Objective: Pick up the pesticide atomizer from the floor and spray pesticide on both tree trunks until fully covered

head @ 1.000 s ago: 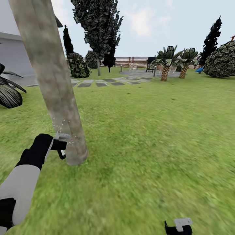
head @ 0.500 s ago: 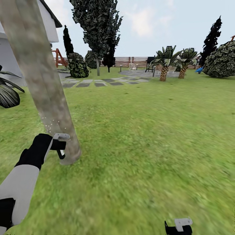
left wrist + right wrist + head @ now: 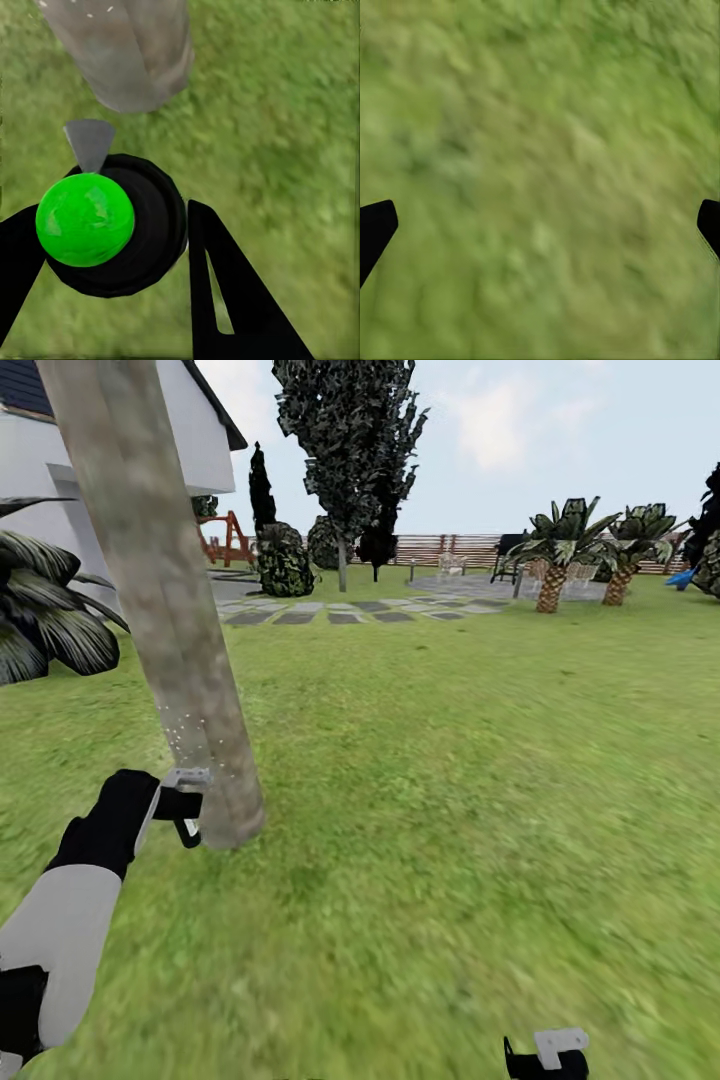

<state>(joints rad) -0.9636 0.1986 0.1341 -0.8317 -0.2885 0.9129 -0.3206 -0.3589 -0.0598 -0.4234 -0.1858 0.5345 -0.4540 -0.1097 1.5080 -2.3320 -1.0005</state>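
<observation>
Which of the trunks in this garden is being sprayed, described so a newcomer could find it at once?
Start at the white house at the head view's left edge. In front of it a thick, pale grey-brown tree trunk leans up from the lawn, with the left tool at its base and white droplets speckling the bark. Unlike the dark cone trees and short palms far behind, it is bare, smooth and closest.

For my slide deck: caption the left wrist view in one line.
Left gripper shut on dark round atomizer with bright green top, aimed at pale grey-brown tree trunk base on green lawn.
</observation>
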